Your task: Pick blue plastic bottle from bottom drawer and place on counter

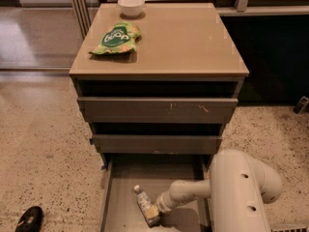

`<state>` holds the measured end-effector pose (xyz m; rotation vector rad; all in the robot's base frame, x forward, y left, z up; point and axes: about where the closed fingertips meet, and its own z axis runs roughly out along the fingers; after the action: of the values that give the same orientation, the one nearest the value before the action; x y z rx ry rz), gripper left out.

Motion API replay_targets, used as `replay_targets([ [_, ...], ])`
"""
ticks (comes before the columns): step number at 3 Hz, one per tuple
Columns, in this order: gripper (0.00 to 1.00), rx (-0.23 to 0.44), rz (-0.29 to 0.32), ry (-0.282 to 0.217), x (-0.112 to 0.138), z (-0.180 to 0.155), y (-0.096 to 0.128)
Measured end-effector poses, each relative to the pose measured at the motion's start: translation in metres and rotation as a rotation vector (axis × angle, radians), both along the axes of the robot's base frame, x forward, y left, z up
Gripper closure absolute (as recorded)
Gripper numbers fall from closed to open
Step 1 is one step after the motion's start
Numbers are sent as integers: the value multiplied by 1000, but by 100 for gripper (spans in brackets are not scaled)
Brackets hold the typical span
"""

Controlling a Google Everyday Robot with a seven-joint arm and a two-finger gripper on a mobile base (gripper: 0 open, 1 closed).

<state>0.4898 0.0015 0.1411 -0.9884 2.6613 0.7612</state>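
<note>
The blue plastic bottle [143,201] is a small clear bottle with a white cap. It lies tilted on the floor of the open bottom drawer [121,175], cap pointing up-left. My gripper [153,215] reaches in from the right on the cream arm and is open at the bottle's lower, labelled end, low in the drawer. The tan counter [183,40] tops the cabinet above. The bottle's base is visible beside the gripper.
A green snack bag [117,37] and a white bowl [131,5] sit on the counter's back left. Two upper grey drawers [157,110] stand slightly open above the bottom one. My arm's bulky housing [241,192] fills the lower right. A black shoe [29,219] is on the floor at the lower left.
</note>
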Motion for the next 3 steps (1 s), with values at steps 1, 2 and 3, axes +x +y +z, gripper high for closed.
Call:
replay_targets([
  [1, 16, 0, 0, 0, 0, 0, 0],
  [2, 0, 0, 0, 0, 0, 0, 0],
  [3, 0, -39, 11, -19, -1, -1, 9],
])
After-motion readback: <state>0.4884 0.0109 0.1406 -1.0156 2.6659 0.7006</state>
